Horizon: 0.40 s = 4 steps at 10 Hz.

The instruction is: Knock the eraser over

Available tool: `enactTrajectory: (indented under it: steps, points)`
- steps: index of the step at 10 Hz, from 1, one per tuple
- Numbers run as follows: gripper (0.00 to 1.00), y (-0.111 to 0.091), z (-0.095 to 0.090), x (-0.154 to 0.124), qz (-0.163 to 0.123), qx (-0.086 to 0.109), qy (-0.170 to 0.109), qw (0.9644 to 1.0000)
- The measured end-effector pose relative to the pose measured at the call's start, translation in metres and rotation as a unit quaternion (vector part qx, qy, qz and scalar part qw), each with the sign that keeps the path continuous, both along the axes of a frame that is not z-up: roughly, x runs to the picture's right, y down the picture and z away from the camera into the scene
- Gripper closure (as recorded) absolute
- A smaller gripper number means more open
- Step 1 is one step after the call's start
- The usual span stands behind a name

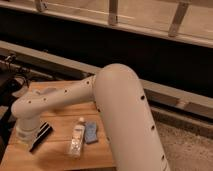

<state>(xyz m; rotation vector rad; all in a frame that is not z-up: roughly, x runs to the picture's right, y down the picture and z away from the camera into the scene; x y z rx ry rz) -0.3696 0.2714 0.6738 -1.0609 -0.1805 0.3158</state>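
Note:
The eraser (40,136) is a black oblong block with a pale stripe. It lies slanted on the wooden table (60,155) near the left edge. My gripper (25,136) hangs below the white wrist, right against the eraser's left side. A clear plastic bottle (76,136) with a white label lies on its side to the right of the eraser. Beside the bottle rests a small blue cloth-like object (91,132).
My thick white arm (120,115) arches over the table's right half and hides part of it. Dark cables and equipment (10,75) sit left of the table. A grey speckled floor (185,145) lies to the right, with a dark wall behind.

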Motion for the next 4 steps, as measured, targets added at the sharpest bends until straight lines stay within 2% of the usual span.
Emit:
enactTrajectory:
  steps: [4]
  points:
    - [0.98,-0.0018,-0.0004,-0.0069,-0.008,0.012,-0.001,0.9999]
